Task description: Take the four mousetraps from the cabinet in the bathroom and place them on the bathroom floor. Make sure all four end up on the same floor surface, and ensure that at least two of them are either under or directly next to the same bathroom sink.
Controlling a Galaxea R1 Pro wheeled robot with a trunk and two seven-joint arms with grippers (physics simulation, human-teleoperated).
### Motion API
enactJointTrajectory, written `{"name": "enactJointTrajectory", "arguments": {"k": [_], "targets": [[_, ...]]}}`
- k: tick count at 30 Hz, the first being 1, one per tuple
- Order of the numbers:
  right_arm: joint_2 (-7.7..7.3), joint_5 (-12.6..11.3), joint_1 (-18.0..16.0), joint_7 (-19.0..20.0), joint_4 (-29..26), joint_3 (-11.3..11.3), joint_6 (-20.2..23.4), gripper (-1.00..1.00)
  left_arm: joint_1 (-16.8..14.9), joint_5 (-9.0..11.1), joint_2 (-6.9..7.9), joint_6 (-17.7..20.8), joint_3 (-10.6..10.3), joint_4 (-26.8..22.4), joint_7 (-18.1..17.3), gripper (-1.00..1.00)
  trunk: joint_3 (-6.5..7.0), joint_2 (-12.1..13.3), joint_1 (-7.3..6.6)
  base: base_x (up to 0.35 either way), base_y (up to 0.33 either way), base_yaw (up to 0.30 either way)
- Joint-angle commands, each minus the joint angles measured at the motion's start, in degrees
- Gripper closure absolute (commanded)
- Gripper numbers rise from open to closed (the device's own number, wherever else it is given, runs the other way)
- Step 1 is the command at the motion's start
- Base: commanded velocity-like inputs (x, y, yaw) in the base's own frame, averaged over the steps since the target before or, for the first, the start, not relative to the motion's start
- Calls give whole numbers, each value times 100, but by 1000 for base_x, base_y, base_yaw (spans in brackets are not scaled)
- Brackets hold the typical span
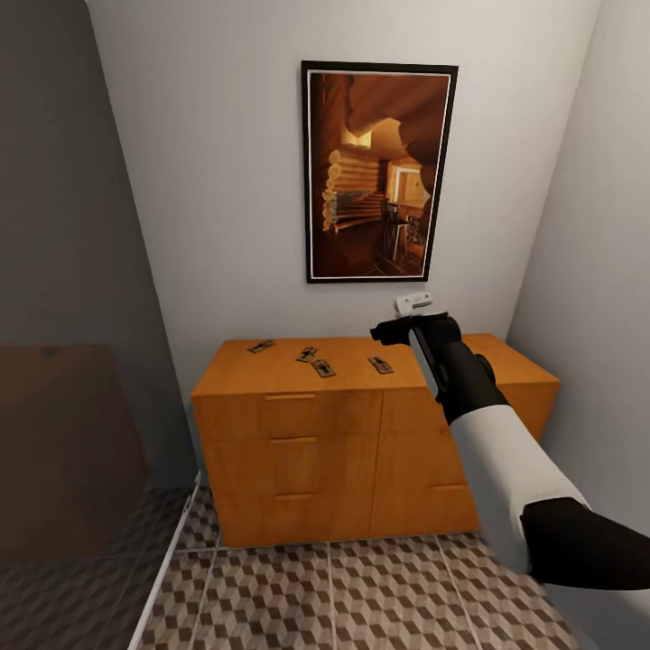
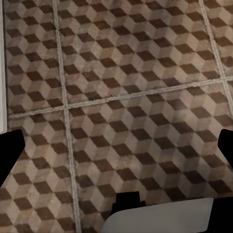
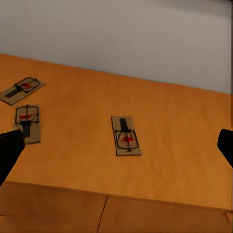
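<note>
Four mousetraps (image 1: 321, 359) lie apart on the cabinet (image 1: 289, 415) top, clear of its edges; right gripper (image 3: 116, 145) spread open above the rightmost, left gripper (image 2: 116, 145) spread open over floor (image 2: 126, 97).

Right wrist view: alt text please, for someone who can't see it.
Three mousetraps lie flat on the orange-brown cabinet top: one mousetrap near the middle, two more mousetraps toward one edge. The right claw is open, its dark fingertips at the frame's sides, holding nothing. A pale wall runs behind the cabinet.

no readable text, labels, numbers, signs
</note>
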Motion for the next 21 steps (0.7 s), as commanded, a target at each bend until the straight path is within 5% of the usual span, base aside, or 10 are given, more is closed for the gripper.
{"name": "enactJointTrajectory", "arguments": {"k": [1,21], "targets": [[-13,59,-1,41,21,0,0,-100,-3,1,2,-17,-49,3,37,-100,-6,-3,0,2,0,0],[-72,61,12,243,1450,-26,-1192,-100,-3,1,2,-17,-50,3,37,-100,-6,-3,0,0,0,0]]}}
